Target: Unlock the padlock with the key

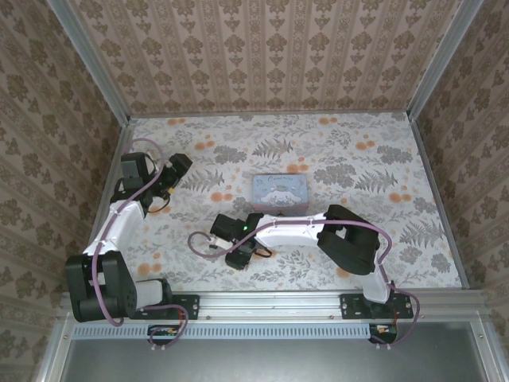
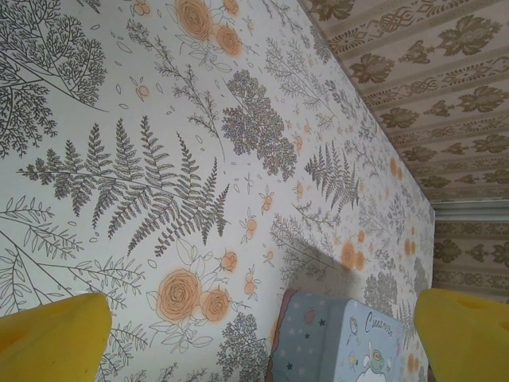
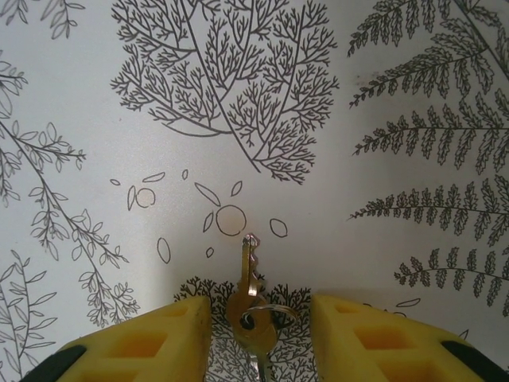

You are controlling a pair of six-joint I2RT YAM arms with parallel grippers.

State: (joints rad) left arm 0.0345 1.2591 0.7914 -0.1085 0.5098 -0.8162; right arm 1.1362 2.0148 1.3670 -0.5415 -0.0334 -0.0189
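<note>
Brass keys [image 3: 250,306] on a split ring lie flat on the floral table, one blade pointing away from the wrist. My right gripper [image 3: 258,326] stands open around them, with a yellow finger [image 3: 151,342] on each side and neither touching. From above, the right gripper [image 1: 238,256] is low over the table, left of centre. My left gripper [image 1: 176,167] hovers at the far left, open and empty, its yellow fingertips [image 2: 48,338] spread wide. The small bluish-teal padlock is out of view.
A pale blue cartoon-printed square tin [image 1: 281,193] sits at the table's middle, and its corner [image 2: 342,342] shows between the left fingers. Patterned walls [image 1: 262,48] enclose the table on three sides. A metal rail [image 1: 270,304] runs along the near edge.
</note>
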